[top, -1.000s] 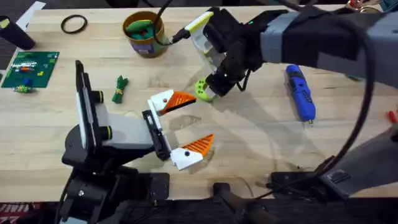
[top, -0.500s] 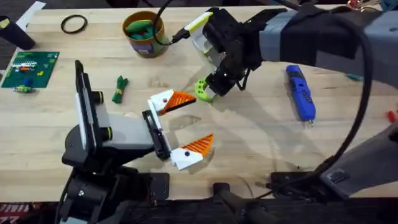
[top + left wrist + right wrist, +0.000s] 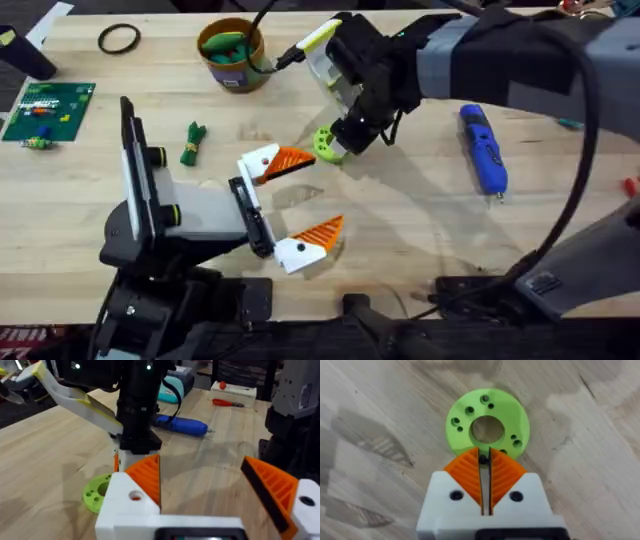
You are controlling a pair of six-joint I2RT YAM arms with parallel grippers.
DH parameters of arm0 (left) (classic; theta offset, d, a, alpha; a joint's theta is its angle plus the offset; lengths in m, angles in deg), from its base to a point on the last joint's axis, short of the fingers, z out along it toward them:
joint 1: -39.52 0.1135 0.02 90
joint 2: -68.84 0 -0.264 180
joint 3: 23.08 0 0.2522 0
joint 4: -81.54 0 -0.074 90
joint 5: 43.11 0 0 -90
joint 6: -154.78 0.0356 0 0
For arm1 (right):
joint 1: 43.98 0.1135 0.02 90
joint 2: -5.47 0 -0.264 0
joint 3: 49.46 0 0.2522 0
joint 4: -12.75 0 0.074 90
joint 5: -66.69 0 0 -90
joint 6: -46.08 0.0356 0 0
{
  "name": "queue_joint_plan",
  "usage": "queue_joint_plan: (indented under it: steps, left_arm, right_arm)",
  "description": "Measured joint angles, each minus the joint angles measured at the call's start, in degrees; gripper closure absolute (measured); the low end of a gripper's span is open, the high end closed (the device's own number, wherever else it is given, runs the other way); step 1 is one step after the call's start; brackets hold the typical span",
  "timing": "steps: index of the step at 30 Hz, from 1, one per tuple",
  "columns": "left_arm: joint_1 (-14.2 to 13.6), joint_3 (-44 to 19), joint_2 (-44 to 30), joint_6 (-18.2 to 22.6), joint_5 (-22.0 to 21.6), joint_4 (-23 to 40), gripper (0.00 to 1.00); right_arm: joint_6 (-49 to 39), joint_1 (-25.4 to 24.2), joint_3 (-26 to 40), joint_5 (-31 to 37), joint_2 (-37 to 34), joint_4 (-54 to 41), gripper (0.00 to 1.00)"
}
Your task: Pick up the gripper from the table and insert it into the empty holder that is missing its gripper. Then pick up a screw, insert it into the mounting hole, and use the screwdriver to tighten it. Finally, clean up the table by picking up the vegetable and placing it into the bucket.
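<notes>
Two claws are seen over the counter. The right claw is lowered near the middle of the counter, its orange pads pressed almost together at the rim of a lime-green disc with a round centre hole and small holes about it; something small and dark is seen between the pad tips, but what it is cannot be told. The disc lies flat on the wood, touching the claw's tips. The left claw is held wide apart nearer the front edge, nothing between its pads, with the green disc just beyond its upper finger. The vegetable lies on the counter to the left of both claws, well apart from the right claw and nearer the left arm. The bucket stands upright toward the back, with green pieces inside it. The screwdriver lies flat to the right of the right claw, untouched, its metal tip pointing toward the front edge.
</notes>
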Motion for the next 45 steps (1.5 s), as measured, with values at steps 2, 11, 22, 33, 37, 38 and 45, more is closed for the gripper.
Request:
queue_joint_plan:
  steps: [2, 11, 22, 33, 37, 38, 45]
  left_arm:
    - [0.0, 0.0, 0.0, 0.0, 0.0, 0.0, 0.014]
    - [0.0, 0.0, 0.0, 0.0, 0.0, 0.01, 0.014]
    - [0.0, 0.0, 0.0, 0.0, 0.0, 0.0, 0.014]
    - [0.0, 0.0, 0.0, 0.0, 0.0, 0.0, 0.014]
    - [0.0, 0.0, 0.0, 0.01, -0.01, 0.02, 0.014]
    - [0.0, 0.0, 0.0, 0.02, -0.02, 0.02, 0.015]
    - [0.0, 0.0, 0.0, 0.02, 0.0, 0.0, 0.014]
  right_arm:
    - [-0.03, 0.0, 0.0, 0.0, 0.0, 0.01, 0.993]
    - [-0.11, 0.0, 0.0, 0.01, 0.0, 0.0, 0.998]
    - [-0.13, 0.0, 2.15, 0.01, -0.15, -4.18, 0.998]
    - [-0.14, -0.19, 15.21, 0.0, -0.15, -14.58, 0.998]
    - [-0.37, -0.87, 20.18, -0.01, -0.16, -18.41, 0.998]
    - [-0.39, -1.17, 21.44, -0.01, -0.17, -19.2, 0.998]
    - [-2.29, -2.69, 29.63, 0.03, -0.17, -24.08, 0.998]
